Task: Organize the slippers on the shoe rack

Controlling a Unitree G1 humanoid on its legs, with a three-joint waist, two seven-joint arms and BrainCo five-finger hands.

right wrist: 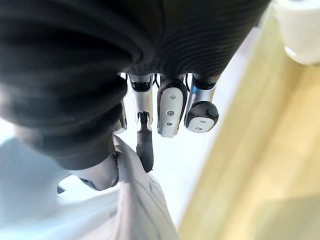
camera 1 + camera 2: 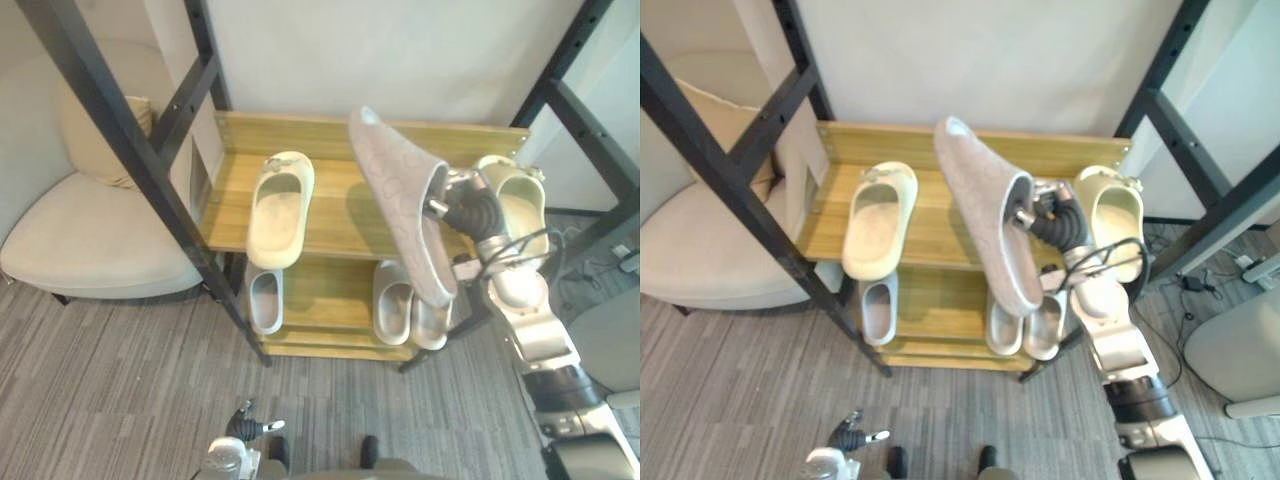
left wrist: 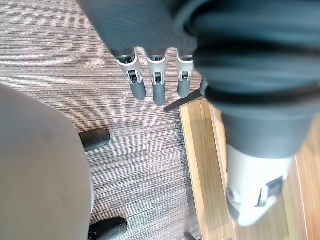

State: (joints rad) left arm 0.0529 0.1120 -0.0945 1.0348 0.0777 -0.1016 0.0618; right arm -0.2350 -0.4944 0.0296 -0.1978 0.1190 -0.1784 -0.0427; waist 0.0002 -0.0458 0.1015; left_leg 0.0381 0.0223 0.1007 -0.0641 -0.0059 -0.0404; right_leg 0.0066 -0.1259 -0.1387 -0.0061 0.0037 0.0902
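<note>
A long grey slipper (image 2: 400, 190) hangs tilted above the wooden shoe rack's top shelf (image 2: 340, 225), sole side towards me, toe pointing to the back. My right hand (image 2: 455, 195) is shut on its right edge; in the right wrist view the thumb and a finger (image 1: 145, 145) pinch the grey fabric (image 1: 135, 205). One cream slipper (image 2: 280, 210) lies on the top shelf at the left, another cream slipper (image 2: 520, 210) at the right end behind my right wrist. My left hand (image 2: 245, 425) hangs low near the floor, its fingers (image 3: 157, 85) straight and holding nothing.
On the lower shelf lie a pale grey slipper (image 2: 265, 300) at the left and a pair (image 2: 392, 300) at the right. Black slanted frame posts (image 2: 130, 150) flank the rack. A cream armchair (image 2: 90, 230) stands to the left, a grey seat (image 2: 610, 340) to the right.
</note>
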